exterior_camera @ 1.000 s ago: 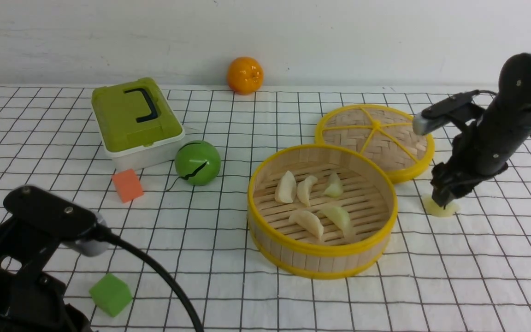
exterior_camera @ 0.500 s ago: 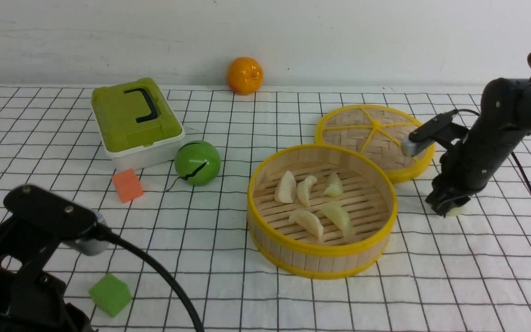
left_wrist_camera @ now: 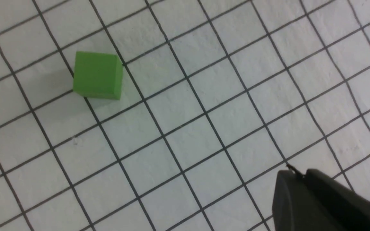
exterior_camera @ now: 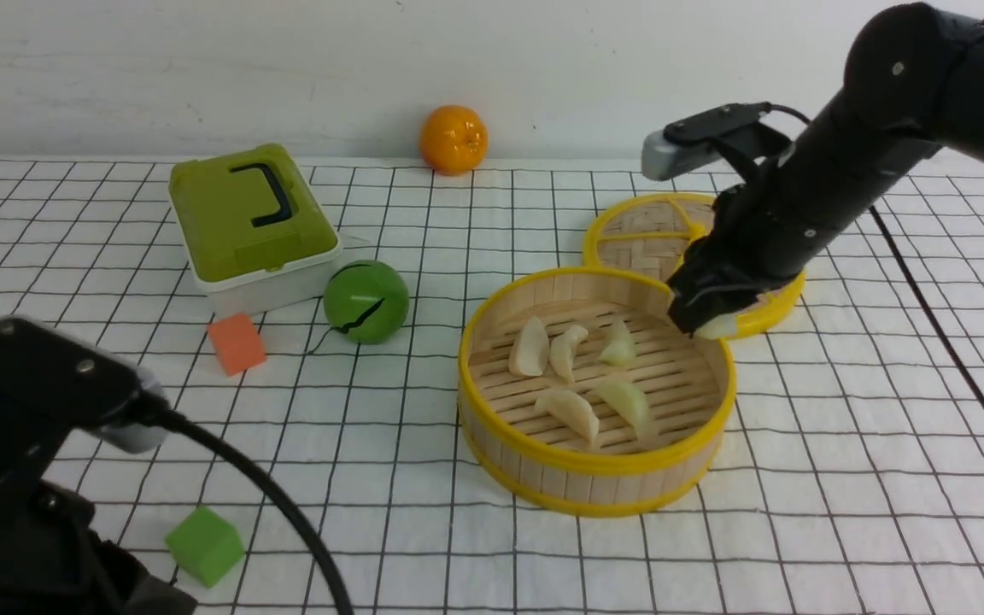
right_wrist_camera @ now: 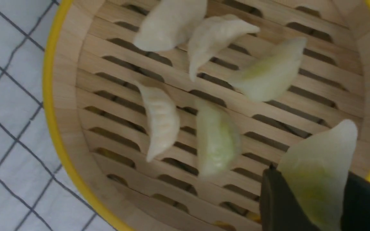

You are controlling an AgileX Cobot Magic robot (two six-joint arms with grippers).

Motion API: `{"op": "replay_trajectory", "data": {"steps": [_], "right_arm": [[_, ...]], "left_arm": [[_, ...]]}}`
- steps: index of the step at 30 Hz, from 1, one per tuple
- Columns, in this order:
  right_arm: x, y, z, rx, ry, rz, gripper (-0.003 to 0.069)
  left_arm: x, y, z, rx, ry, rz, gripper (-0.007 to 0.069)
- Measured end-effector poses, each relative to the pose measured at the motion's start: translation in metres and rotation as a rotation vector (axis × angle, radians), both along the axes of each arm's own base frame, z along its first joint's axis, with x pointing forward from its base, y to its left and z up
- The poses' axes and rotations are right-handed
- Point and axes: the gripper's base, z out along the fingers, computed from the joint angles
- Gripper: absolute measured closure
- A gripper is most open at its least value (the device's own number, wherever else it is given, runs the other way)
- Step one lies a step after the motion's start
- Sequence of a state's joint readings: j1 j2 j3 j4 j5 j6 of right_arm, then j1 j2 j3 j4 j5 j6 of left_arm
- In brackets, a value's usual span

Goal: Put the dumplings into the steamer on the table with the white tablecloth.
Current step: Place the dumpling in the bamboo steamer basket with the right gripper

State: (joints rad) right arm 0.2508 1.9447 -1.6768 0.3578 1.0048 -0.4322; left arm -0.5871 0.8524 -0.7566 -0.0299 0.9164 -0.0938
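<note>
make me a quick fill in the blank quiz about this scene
The right pincer holds a dumpling over the steamer, which contains ____ more dumplings.
The cube near the left pincer is ____.
The round fruit by the back wall is coloured ____.
Missing words: five, green, orange.

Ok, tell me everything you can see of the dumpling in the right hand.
The dumpling is a glossy, translucent pale crescent with a faint green-yellow tint, and looks like soft plastic. The right hand is shut on it, with dark fingers on either side and its tip sticking out. It hangs in the air just inside the steamer's far right rim and touches nothing else.
</note>
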Motion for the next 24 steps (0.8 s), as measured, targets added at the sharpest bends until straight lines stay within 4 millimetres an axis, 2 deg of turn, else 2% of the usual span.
{"op": "replay_trajectory", "data": {"steps": [3,6,9,12,15,18,20,24], "right_arm": [[0.008,0.002,-0.02,0.011,0.049,-0.05,0.0461],[0.015,0.003,-0.044,0.0,0.106,-0.087,0.0461],[0.019,0.004,-0.06,-0.003,0.137,-0.111,0.0458],[0.022,0.007,-0.07,-0.002,0.137,-0.124,0.0407],[0.024,0.009,-0.069,0.008,0.117,-0.133,0.0318],[0.022,0.008,-0.064,0.008,0.121,-0.126,0.0259],[0.015,0.007,-0.049,0.006,0.131,-0.108,0.0253],[-0.004,0.003,-0.005,0.016,0.104,-0.074,0.0298]], "left_arm": [[-0.02,0.014,0.001,-0.061,-0.091,0.001,0.0587],[-0.043,0.029,-0.006,-0.108,-0.162,0.002,0.0585],[-0.06,0.04,-0.011,-0.142,-0.214,0.001,0.0585],[-0.079,0.052,-0.012,-0.193,-0.29,0.001,0.0585],[-0.091,0.061,-0.009,-0.237,-0.357,0.001,0.0584],[-0.097,0.065,-0.009,-0.256,-0.386,0.001,0.058],[-0.097,0.065,-0.009,-0.256,-0.386,0.001,0.0578],[-0.097,0.065,-0.009,-0.255,-0.385,0.001,0.0573]]}}
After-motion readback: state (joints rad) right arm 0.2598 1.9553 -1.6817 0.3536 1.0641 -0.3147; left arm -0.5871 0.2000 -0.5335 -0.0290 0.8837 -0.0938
